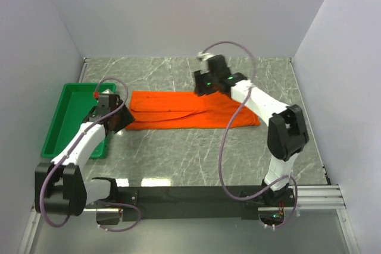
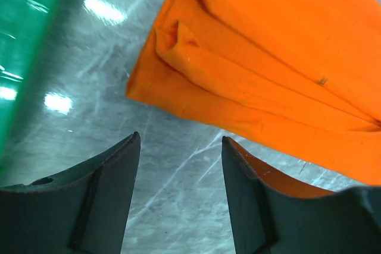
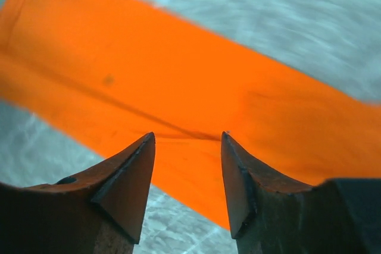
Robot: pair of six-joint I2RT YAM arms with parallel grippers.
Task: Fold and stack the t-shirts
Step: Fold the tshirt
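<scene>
The orange t-shirt [image 1: 190,110] lies folded lengthwise into a long strip across the middle of the marble table. My left gripper [image 1: 122,120] is open and empty, low at the strip's left end; in the left wrist view [image 2: 181,141] the shirt's layered left corner [image 2: 178,40] lies just ahead of the jaws. My right gripper [image 1: 205,90] is open and empty, hovering over the strip's far edge near its middle; in the right wrist view [image 3: 188,138] the shirt [image 3: 190,87] fills the space under the jaws.
A green tray [image 1: 70,114] stands at the left of the table, beside my left arm. Its edge shows in the left wrist view [image 2: 24,40]. White walls close in the table on three sides.
</scene>
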